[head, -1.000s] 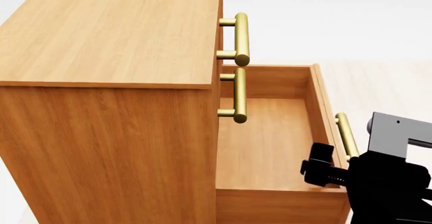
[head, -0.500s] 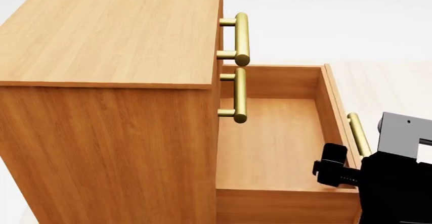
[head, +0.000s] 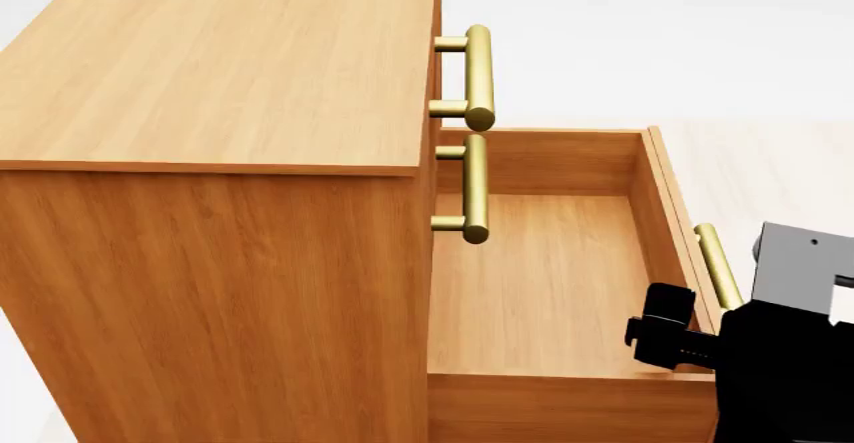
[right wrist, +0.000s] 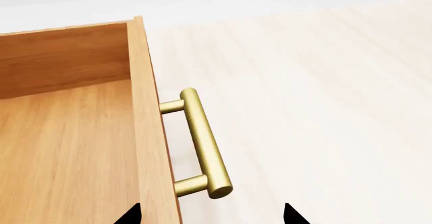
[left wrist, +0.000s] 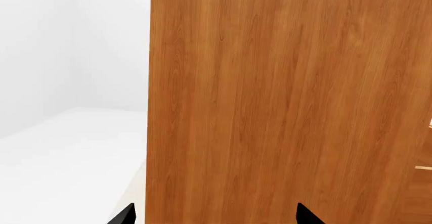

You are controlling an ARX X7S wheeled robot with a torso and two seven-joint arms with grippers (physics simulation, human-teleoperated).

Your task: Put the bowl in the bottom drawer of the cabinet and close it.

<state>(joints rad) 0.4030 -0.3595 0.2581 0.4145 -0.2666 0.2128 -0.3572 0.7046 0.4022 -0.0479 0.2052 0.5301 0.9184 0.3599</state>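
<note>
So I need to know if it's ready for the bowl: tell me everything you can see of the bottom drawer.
The bottom drawer is a shallow orange-brown wood-grain box, pulled well out of the cabinet and empty inside. A brass bar handle sits on two posts on its front panel. The right hand hovers at the handle's near end, tips apart, not visibly touching it.

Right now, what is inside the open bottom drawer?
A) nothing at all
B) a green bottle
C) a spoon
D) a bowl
A: the head view shows only the bare wooden floor of the bottom drawer, and the right wrist view shows the same bare wood inside it.
</note>
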